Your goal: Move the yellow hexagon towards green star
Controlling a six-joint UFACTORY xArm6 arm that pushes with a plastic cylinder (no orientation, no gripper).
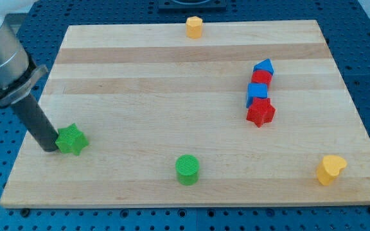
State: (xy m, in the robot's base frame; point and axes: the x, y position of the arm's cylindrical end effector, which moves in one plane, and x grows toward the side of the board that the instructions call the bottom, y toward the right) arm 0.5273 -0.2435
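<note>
The yellow hexagon (194, 27) sits at the view's top edge of the wooden board, near the middle. The green star (71, 139) lies at the view's lower left. My dark rod comes down from the upper left, and my tip (49, 149) rests just left of the green star, touching or almost touching it. The hexagon is far from the tip, up and to the view's right.
A green cylinder (187, 169) stands at the bottom middle. A yellow heart-like block (330, 169) is at the bottom right. At the right, a blue block (263, 67), a red block (261, 78), a blue cube (257, 93) and a red star (260, 112) form a column. The board (140, 77) ends close to the star's left.
</note>
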